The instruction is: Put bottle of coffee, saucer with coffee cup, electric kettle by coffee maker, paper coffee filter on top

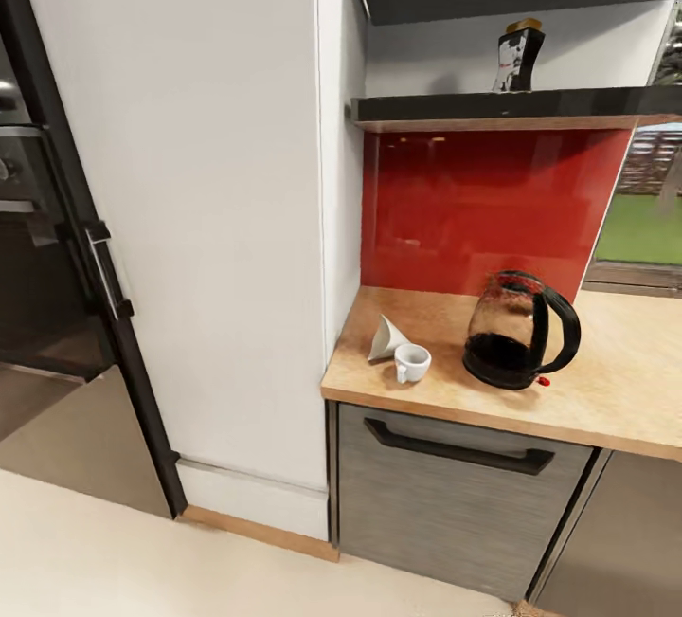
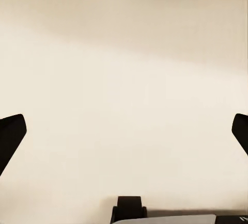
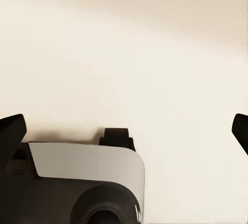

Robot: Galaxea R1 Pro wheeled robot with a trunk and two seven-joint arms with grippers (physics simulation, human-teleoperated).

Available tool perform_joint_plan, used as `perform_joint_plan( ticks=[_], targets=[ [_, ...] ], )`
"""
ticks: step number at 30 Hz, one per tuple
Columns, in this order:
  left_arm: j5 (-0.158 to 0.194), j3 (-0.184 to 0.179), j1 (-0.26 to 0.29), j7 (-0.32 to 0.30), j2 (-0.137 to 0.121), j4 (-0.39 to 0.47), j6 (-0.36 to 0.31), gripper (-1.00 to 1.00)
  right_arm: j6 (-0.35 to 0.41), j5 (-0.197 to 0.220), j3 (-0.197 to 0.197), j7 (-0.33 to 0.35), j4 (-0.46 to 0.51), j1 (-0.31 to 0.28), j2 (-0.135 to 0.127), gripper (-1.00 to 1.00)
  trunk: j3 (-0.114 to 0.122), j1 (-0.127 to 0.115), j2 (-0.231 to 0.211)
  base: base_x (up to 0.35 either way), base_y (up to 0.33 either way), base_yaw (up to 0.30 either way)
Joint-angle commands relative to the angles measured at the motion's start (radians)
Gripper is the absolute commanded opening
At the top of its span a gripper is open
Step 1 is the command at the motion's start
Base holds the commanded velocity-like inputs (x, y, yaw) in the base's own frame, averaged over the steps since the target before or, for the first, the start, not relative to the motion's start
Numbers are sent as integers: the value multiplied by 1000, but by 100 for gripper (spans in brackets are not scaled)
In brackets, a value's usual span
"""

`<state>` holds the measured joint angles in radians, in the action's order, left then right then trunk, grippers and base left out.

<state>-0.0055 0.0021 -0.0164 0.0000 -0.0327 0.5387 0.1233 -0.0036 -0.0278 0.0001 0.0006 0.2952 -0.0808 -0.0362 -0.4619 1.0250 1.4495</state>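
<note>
so both claws hang spread and empty over bare floor, left gripper (image 2: 124,131), right gripper (image 3: 124,131); bottle of coffee (image 1: 518,55) stands upright on shelf (image 1: 568,105), high above electric kettle (image 1: 516,331).

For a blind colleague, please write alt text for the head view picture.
A dark glass electric kettle, a white coffee cup and a white paper coffee filter sit on the kitchen countertop before a red backsplash. The bottle of coffee stands on a dark shelf above; a tall white cabinet stands at left.
</note>
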Motion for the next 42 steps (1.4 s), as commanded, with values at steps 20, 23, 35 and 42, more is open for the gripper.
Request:
perform_joint_plan(
  ticks=[20, 23, 35, 42],
  targets=[
    [-1, -1, 0, 0, 2, 0, 1, 100, -2, -4, 0, 1, 1, -1, -3, 100, -1, 0, 0, 1, 7, -206],
    [-1, -1, 0, 0, 2, -1, 1, 100, -2, -3, -3, 0, 2, -1, -5, 100, -1, 0, 0, -22, 27, -14],
    [-1, -6, 0, 0, 2, -59, 63, 100, -1, -3, -1, -1, 2, -1, -6, 100, -1, 0, 0, -70, 102, -165],
    [-1, -5, 0, 0, 2, -60, 70, 100, -2, -4, 0, -1, 2, -1, -5, 100, -1, 0, 0, -4, 6, -283]
  ],
)
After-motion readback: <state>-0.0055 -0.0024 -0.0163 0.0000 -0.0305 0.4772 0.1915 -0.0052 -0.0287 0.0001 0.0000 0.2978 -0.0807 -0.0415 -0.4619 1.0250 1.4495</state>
